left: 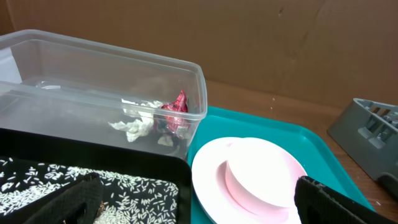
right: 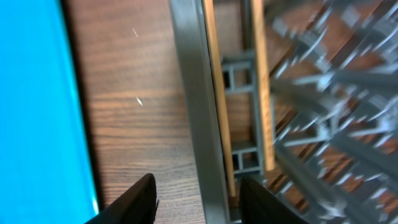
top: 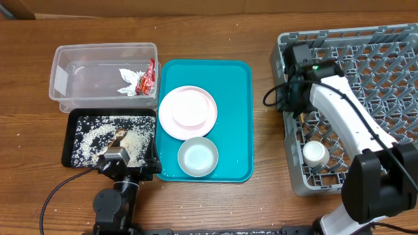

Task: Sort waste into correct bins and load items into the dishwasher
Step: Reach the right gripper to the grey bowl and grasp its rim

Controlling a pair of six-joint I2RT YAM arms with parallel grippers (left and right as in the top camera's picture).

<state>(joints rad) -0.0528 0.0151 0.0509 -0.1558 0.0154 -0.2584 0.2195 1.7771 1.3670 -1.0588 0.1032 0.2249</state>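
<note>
Right end effector (right: 198, 182) about half open across the rack (right: 186, 62) wall, chopsticks (right: 260, 93) lying inside. Left end effector (left: 198, 183) wide by the black tray (left: 93, 155).

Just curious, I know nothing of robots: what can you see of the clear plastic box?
The clear box is a see-through plastic tub, rectangular with rounded corners, upright and lidless on the wooden table. A crumpled white tissue and a red wrapper lie at its right end. The black tray borders its near side, the teal tray its right.

Even bright light overhead; right wrist view blurred, rack (right: 323, 118) smeared.
</note>
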